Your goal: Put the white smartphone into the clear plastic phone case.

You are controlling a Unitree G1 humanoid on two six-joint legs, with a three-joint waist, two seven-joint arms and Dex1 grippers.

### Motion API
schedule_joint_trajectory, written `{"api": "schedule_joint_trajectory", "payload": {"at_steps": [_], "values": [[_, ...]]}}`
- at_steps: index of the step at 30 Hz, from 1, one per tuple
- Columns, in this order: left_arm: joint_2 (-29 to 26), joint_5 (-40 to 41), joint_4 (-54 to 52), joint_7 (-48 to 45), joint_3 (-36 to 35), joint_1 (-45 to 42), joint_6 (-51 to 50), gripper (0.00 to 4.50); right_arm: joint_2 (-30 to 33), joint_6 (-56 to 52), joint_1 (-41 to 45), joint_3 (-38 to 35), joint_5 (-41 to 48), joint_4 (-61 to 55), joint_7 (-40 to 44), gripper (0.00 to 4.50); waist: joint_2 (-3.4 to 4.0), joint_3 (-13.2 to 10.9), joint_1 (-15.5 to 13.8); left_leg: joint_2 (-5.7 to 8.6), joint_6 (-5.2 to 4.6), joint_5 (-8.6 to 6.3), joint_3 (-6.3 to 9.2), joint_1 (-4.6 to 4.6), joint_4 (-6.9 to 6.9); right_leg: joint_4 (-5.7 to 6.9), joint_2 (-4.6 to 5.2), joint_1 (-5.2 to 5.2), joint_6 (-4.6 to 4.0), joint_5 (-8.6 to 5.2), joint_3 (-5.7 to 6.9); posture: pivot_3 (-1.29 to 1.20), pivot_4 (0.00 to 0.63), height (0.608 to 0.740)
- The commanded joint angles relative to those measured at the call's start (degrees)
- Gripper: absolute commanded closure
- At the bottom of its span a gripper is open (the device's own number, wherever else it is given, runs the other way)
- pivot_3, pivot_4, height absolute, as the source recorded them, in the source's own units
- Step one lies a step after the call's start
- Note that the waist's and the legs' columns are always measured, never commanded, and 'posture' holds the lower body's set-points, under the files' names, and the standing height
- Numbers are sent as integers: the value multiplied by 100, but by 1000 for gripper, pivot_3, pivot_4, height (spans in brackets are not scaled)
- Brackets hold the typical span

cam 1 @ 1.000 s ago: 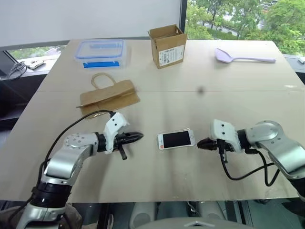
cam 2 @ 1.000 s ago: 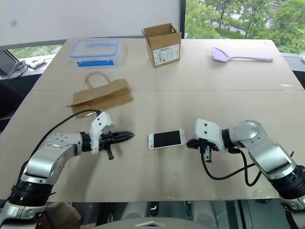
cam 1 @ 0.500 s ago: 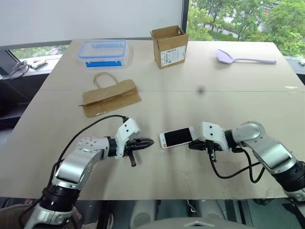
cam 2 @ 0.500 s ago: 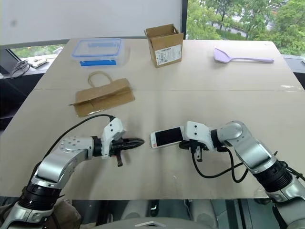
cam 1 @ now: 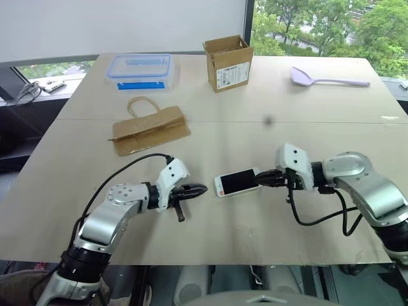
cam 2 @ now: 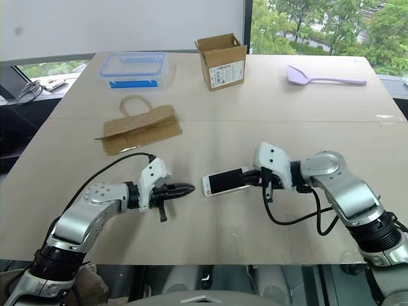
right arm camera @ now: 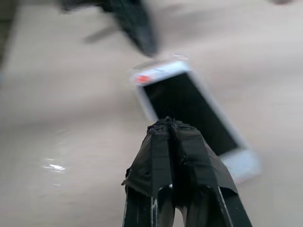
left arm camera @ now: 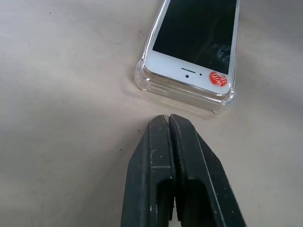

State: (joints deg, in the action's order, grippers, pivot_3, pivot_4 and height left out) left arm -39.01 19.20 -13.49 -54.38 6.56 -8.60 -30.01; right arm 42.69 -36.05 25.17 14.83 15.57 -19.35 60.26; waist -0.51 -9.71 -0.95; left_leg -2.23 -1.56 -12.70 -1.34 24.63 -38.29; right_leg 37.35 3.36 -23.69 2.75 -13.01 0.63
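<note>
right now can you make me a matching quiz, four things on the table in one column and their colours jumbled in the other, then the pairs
Things:
1. spatula
2. paper bag
3. food box lid
4. white smartphone

Colours:
A. brown
B. black screen, white frame
C. lilac
D. clear with blue rim

Pairs: 1-C, 2-A, 3-D, 4-B
</note>
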Motion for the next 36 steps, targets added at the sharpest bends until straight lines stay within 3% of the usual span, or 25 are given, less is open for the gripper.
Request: {"api": "schedule_joint_trajectory", "payload": {"at_steps": [1,12,23,30,36], "values": [[47,-50,-161,39,197,-11,-100,4423,148,300,183,137,-562,363,-212,4500,1,0,2,0,0,0,-1,0,0,0,1,0,0,0,0,0,150,740],[255,-33,-931,346,648,-558,-910,4423,-216,659,475,661,-1220,876,-240,4500,-1,-1,16,4,0,0,-1,4,0,5,-2,-2,2,0,-2,0,150,740],[130,138,-1544,500,548,-764,-1744,4423,-345,635,365,810,-1366,669,-41,4500,-1,-1,23,3,0,0,1,0,0,10,-4,-2,3,-2,-2,0,150,740],[225,10,-1427,628,648,-842,-1672,4423,-507,651,368,860,-1393,623,-29,4500,-1,-1,25,2,0,0,1,0,0,10,-6,-2,3,-1,-2,0,150,740],[23,-183,-700,387,573,-1332,-1326,4423,-554,602,436,799,-1395,636,-1,4500,-2,-2,24,2,-1,0,4,-1,-1,15,-9,-3,5,-3,-2,0,150,740]]}}
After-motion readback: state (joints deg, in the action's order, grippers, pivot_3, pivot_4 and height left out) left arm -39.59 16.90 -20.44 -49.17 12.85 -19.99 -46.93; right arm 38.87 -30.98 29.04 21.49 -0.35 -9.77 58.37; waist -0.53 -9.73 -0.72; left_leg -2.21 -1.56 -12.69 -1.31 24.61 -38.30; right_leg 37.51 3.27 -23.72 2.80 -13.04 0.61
